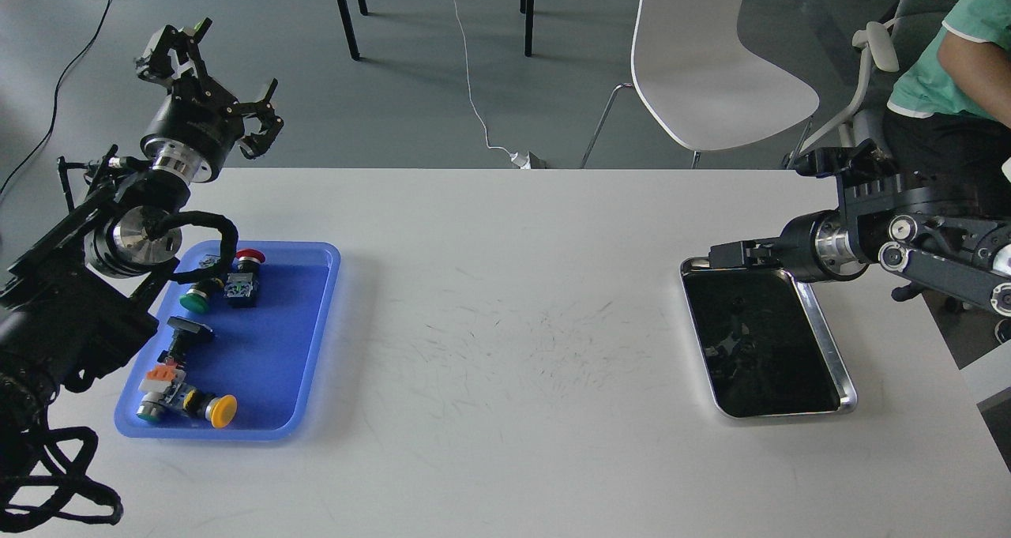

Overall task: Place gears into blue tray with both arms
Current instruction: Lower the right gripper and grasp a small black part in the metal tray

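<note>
The blue tray (312,340) lies at the table's left and holds several push-button switches with red (251,256), green (193,301) and yellow (222,411) caps. I cannot make out any gears for sure; faint dark specks (736,301) show on the dark inside of the steel tray (837,356) at the right. My left gripper (219,80) is raised beyond the blue tray's far end, fingers spread wide and empty. My right gripper (720,253) points left, low over the steel tray's far left corner. Its dark fingers cannot be told apart.
A white chair (711,72) and a seated person in a green shirt (956,64) are behind the table's far right. Black table legs and cables are on the floor beyond the far edge. Scuffed white tabletop (513,340) stretches between the two trays.
</note>
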